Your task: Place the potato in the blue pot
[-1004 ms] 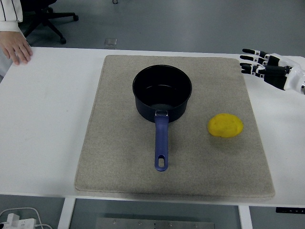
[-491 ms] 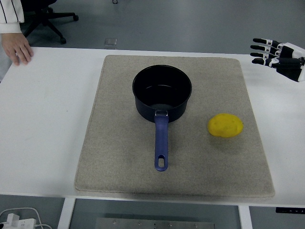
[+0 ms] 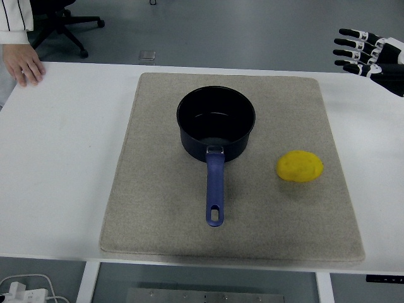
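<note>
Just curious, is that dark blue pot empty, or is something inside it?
Empty: the dark blue pot's bare bottom shows, and the yellow potato lies outside on the mat.

One pot point(image 3: 216, 124), one potato point(image 3: 300, 166), one mat point(image 3: 151, 208), one table point(image 3: 57, 164). One robot hand point(image 3: 372, 58), four fingers point(image 3: 351, 33) and a thumb showing. One person's hand point(image 3: 23, 63). One chair point(image 3: 60, 22) on the floor.
</note>
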